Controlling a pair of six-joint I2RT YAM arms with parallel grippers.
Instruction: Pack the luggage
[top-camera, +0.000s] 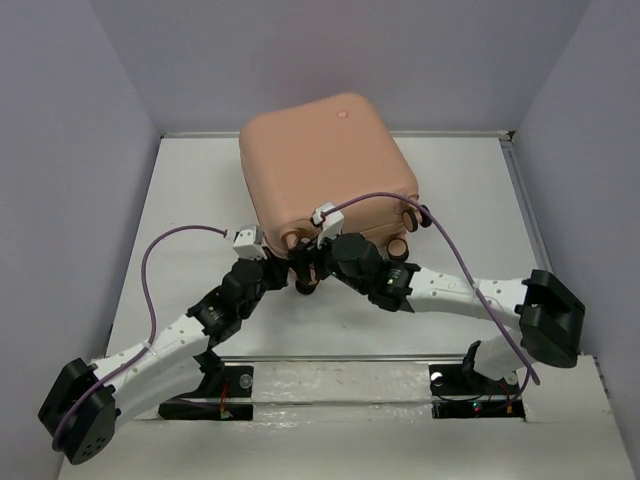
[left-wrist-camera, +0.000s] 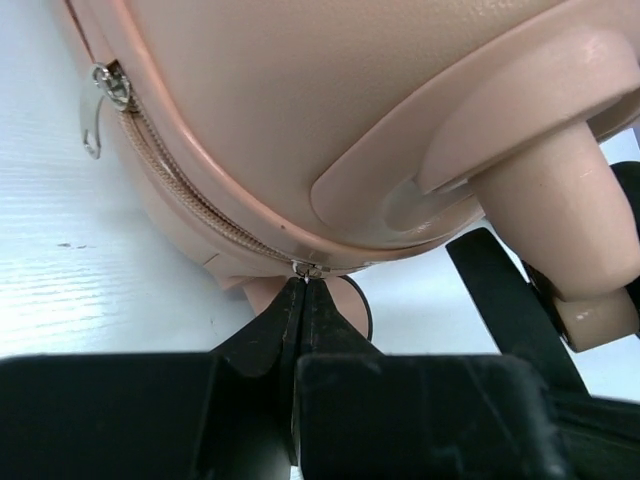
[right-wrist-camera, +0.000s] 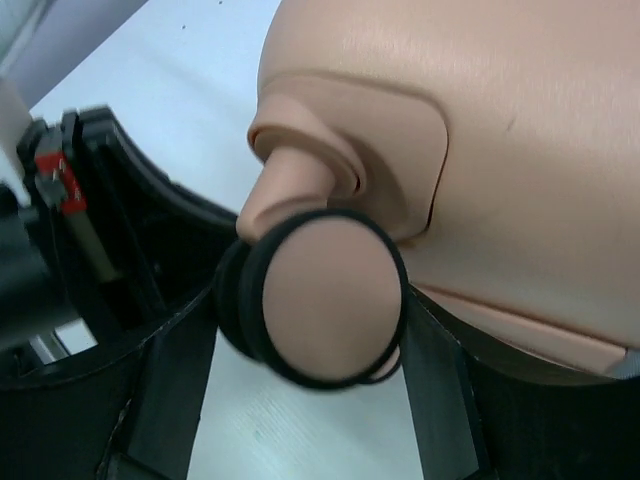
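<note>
**Risk: lost zip grip, luggage shifting on the surface**
The luggage (top-camera: 325, 165) lies closed at the far centre of the surface (top-camera: 200, 200). The left end effector (left-wrist-camera: 303, 290) is pinched fully together on the zip pull (left-wrist-camera: 306, 268) at the near seam, and a hard tug could strip that thin tab. The right end effector (right-wrist-camera: 312, 300) straddles a caster wheel (right-wrist-camera: 330, 290). Whether it clamps cannot be told, so the case might slide.

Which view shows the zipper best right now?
Left wrist: the zipper runs close-up along the luggage seam to the left fingers, pinched on its slider. Top external shows only the shell, no zipper detail; right wrist shows a wheel, no zipper.
</note>
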